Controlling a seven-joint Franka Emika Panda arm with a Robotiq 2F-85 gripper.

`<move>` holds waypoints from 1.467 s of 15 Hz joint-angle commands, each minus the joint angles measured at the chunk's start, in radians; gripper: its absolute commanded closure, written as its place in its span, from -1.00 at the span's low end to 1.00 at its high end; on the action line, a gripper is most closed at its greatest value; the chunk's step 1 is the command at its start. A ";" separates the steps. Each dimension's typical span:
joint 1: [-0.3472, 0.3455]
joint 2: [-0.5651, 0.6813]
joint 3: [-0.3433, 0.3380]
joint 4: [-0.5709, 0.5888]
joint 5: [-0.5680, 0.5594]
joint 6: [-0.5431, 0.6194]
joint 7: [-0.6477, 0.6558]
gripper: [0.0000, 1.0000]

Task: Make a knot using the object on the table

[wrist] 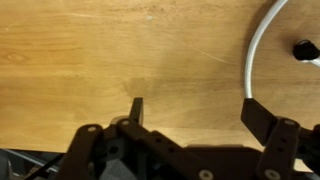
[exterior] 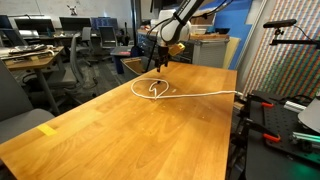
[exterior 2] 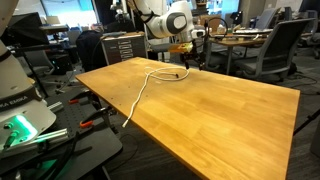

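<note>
The white cord (exterior: 160,90) lies on the wooden table (exterior: 120,130), curled into a loop at the far end, with one strand running off the table's side edge (exterior: 237,96). In an exterior view it hangs over the edge (exterior 2: 135,100) from a loop (exterior 2: 165,73). My gripper (exterior: 163,62) hovers just above the loop, also in the exterior view (exterior 2: 188,60). In the wrist view the gripper (wrist: 195,108) is open and empty; the cord (wrist: 255,55) curves at upper right with a dark plug end (wrist: 306,50) beside it.
A yellow tape mark (exterior: 47,129) sits near the table's front corner. Office chairs (exterior: 85,55) and grey desks stand behind. A stand with cables and a lit device (exterior 2: 20,130) is beside the table edge. An office chair (exterior 2: 280,45) is by the far side.
</note>
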 commanded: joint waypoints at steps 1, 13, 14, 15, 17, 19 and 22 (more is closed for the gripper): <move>0.037 0.066 0.001 0.103 -0.011 -0.035 -0.001 -1.00; 0.020 0.186 0.057 0.253 -0.015 -0.217 -0.161 -0.48; 0.021 0.192 0.055 0.258 -0.019 -0.220 -0.174 -0.39; 0.021 0.195 0.058 0.264 -0.017 -0.224 -0.183 -0.21; 0.021 0.198 0.060 0.273 -0.017 -0.228 -0.194 0.13; 0.021 0.200 0.058 0.281 -0.019 -0.231 -0.199 0.40; 0.020 0.200 0.057 0.284 -0.020 -0.233 -0.206 0.87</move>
